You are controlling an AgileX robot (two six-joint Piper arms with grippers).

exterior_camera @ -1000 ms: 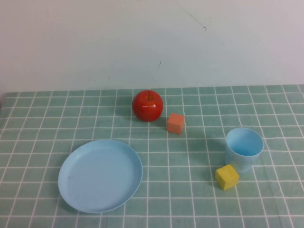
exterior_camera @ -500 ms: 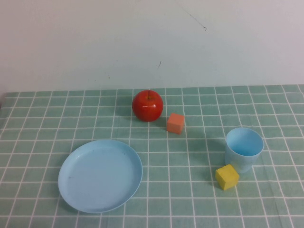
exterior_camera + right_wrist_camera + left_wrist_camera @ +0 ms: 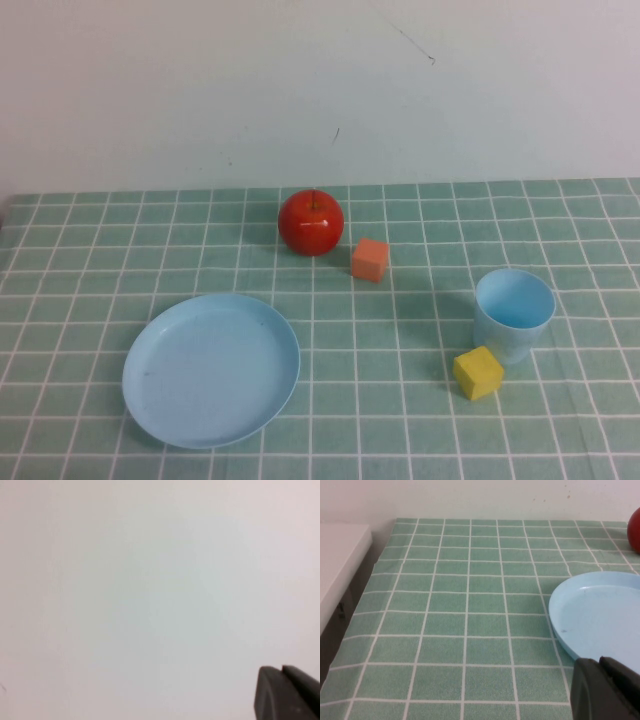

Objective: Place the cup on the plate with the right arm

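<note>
Pale blues, one red, and two small blocks on a green check

The surface [image 3: 100, 250] is green with a grid of thin white lines, under a plain off-white wall [image 3: 320, 90]. The plate [image 3: 211, 368] and the cup [image 3: 514, 312] share one light blue. The apple [image 3: 311, 222] is glossy red, one cube [image 3: 370, 259] orange, the other cube [image 3: 478, 372] yellow. The left gripper [image 3: 607, 689] and the right gripper [image 3: 287, 692] are black.

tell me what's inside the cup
The cup looks empty: only its pale blue inner wall shows from above; its near wall hides part of the bottom. A yellow block sits outside, against its base. Left gripper and right gripper appear only in wrist views.
</note>
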